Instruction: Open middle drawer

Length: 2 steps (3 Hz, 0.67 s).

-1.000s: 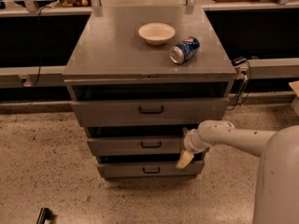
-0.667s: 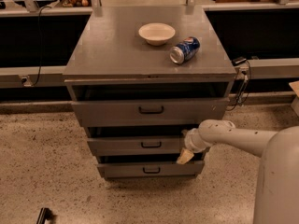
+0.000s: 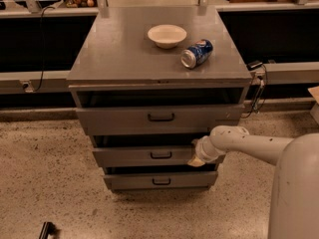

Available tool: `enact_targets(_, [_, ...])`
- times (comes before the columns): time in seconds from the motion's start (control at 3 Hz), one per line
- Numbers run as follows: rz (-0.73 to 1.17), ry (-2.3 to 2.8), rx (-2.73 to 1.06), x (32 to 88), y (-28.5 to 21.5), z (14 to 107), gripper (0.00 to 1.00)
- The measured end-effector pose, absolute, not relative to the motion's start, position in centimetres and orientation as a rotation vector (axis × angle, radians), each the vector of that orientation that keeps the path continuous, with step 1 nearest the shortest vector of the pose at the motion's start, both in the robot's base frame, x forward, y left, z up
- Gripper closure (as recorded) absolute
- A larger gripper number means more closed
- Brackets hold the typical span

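Observation:
The grey cabinet (image 3: pixel 159 59) has three drawers. The middle drawer (image 3: pixel 144 156) has a shallow grey front with a small black bar handle (image 3: pixel 161 155) and stands slightly pulled out. My gripper (image 3: pixel 196 159) is at the right end of that drawer front, its cream tip touching or just in front of it, well right of the handle. The white arm reaches in from the right. The top drawer (image 3: pixel 159 117) has a taller front with a wider handle; the bottom drawer (image 3: pixel 160 181) is below.
A white bowl (image 3: pixel 167 35) and a blue soda can (image 3: pixel 197 53) lying on its side rest on the cabinet top. A counter runs behind. A cable hangs at the right (image 3: pixel 258 91). The speckled floor surrounds the cabinet; a small dark object (image 3: pixel 46 230) lies bottom left.
The gripper has stayed at the right end of the middle drawer front, shifting only slightly. The drawers have not visibly moved.

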State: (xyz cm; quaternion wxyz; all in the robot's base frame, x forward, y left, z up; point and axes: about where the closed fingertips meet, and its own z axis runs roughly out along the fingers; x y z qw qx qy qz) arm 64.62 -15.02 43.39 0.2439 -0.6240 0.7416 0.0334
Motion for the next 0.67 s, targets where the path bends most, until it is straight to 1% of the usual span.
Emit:
enact_targets(0.33, [0.122,2.021,-1.735,63.3,-14.7,43.5,0.52])
enact_targets(0.67, [0.195,1.980,-1.764,60.0,-14.3,45.2,0.42])
